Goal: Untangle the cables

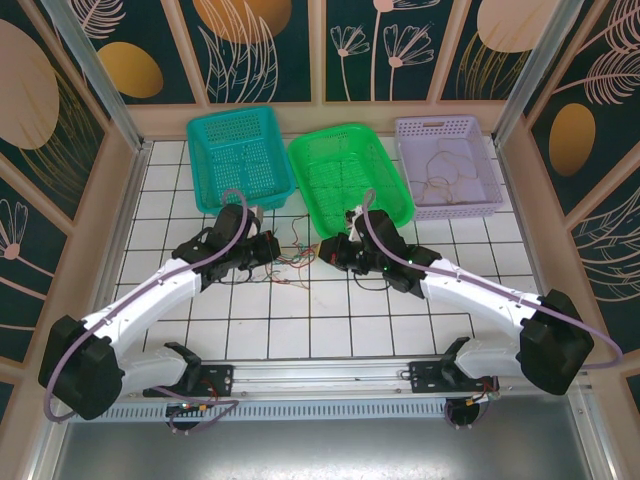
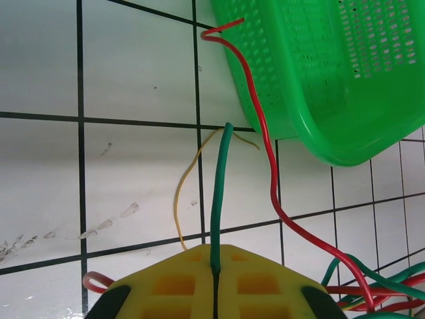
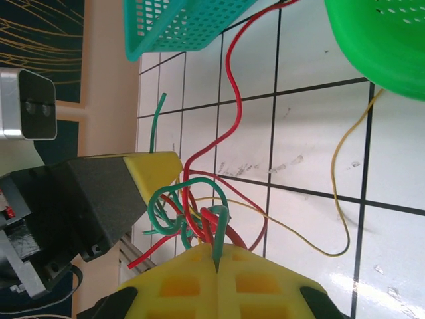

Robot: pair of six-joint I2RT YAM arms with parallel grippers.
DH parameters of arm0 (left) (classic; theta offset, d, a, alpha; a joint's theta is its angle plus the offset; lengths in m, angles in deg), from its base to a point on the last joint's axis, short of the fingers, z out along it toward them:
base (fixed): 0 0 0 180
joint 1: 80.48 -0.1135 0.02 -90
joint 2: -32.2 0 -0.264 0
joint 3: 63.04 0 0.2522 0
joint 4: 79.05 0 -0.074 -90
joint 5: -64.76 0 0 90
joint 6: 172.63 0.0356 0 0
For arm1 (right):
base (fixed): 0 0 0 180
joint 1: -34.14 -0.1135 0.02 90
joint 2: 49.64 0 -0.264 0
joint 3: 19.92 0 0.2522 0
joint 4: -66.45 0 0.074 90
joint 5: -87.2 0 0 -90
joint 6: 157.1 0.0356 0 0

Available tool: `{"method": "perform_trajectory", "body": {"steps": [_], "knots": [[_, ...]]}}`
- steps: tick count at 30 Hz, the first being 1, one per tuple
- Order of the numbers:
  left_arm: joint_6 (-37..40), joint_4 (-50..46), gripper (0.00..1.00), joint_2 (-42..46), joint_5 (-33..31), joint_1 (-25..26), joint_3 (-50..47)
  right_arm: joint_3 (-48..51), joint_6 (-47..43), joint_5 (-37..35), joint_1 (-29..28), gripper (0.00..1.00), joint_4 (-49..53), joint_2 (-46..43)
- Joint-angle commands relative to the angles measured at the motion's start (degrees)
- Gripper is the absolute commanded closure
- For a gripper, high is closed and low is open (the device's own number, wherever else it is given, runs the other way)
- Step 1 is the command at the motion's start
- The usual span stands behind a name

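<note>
Top external: cables (image 1: 292,258) on open tiles (image 1: 300,330), near rim of green basket (image 1: 340,170).

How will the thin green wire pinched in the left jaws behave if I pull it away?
Probably springy rather than limp: the thin green wire stands nearly straight above the jaws without drooping. Likely light, being so thin. It may snag: green loops twist around the thin red wire in the right wrist view, so the red one could follow.
</note>
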Motion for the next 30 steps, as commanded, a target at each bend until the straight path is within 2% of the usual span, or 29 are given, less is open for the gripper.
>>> {"method": "perform_trajectory", "body": {"steps": [1,7,11,13,16,19,23,28,30], "knots": [[0.8,-12.9,1.0,0.7,-14.1,-2.4,-2.6,1.1,0.6,-5.1,2.2,1.0,0.4,-3.7],[0.6,-17.2,1.0,1.4,-21.5,-2.4,-1.2,1.2,2.6,-8.5,2.7,1.0,5.9,-5.7],[1.0,-17.6,1.0,1.6,-22.1,-2.4,-1.4,5.6,7.2,-7.2,5.4,1.0,2.6,-9.2],[2.5,-15.6,1.0,1.7,-18.7,-2.4,-1.8,6.1,7.6,-5.3,5.8,1.0,0.6,-9.1],[4.7,-7.0,1.0,3.4,-6.6,-2.4,-3.6,1.0,2.5,-5.7,2.6,1.0,4.3,-5.3],[4.7,-5.5,1.0,3.7,-2.1,-2.4,-3.2,1.0,2.4,-0.4,1.7,1.0,0.9,-1.6],[0.9,-7.0,1.0,1.4,0.1,-2.5,1.0,2.2,3.3,4.2,-0.8,0.82,-5.0,1.9],[-7.9,-6.8,1.0,-1.1,4.0,-2.5,5.0,2.5,3.1,4.5,-2.7,0.64,-8.7,2.8],[-9.8,-7.8,1.0,-2.1,4.5,-2.5,6.2,3.2,4.1,5.1,-2.8,0.61,-10.7,2.8]]}}
